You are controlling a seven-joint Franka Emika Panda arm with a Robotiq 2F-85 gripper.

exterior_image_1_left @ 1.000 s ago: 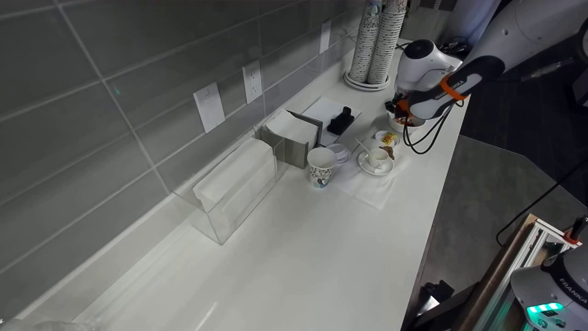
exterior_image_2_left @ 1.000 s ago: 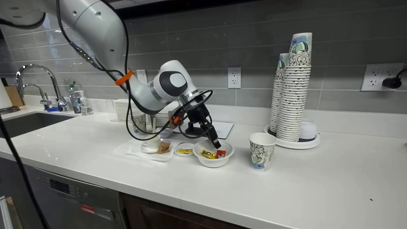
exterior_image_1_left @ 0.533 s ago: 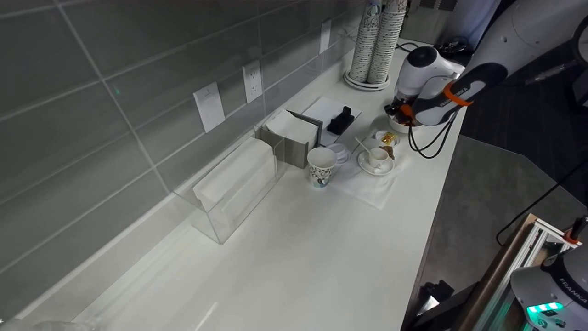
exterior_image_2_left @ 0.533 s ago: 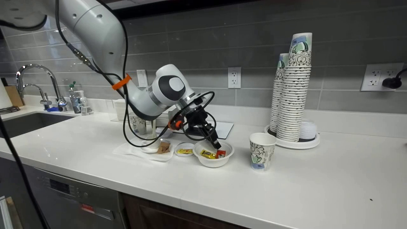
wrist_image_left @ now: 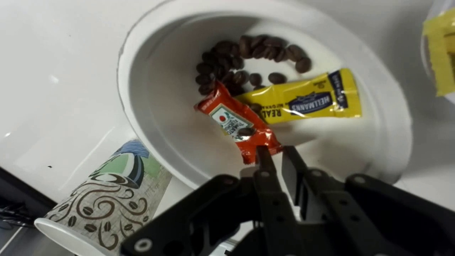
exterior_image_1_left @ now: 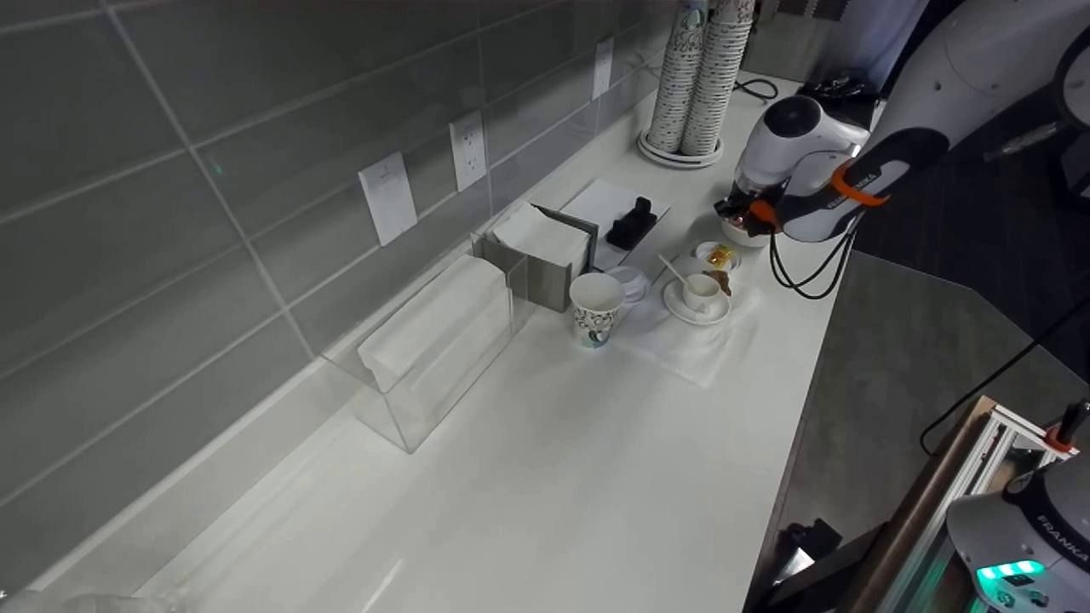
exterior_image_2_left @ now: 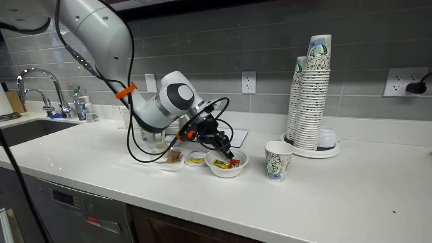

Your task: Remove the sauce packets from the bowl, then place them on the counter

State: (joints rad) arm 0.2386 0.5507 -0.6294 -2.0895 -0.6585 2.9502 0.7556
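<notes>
Since the earlier frames the arm (exterior_image_2_left: 109,47) has sunk a little and its wrist leans lower, while the bowl (wrist_image_left: 167,117) and the things inside it look the same. Probably the wrist is put at this slant so that the pincer (wrist_image_left: 278,153) can reach down past the rim without pressing on it. Its jaws are parted only a little: in the wrist view a narrow gap shows between the fingers (wrist_image_left: 265,158), and I see nothing held there. One fingertip stands before the near end of the red sauce packet (wrist_image_left: 235,121); whether it touches, I am not able to say. This packet and the yellow sauce packet (wrist_image_left: 309,101) are both in the bowl, together with coffee beans (wrist_image_left: 245,46). Because the red one seems to lie across the end of the yellow one, I judge it is the natural first to take, and the small gap would suit so thin an edge. A few beans seem to rest on the packets and may roll off at the lifting. In an exterior view the bowl stands between a small dish (exterior_image_2_left: 195,154) on its left and a paper cup (exterior_image_2_left: 278,163) on its right, so the near side of the worktop (exterior_image_2_left: 270,202) looks to me the easiest place to put them.
</notes>
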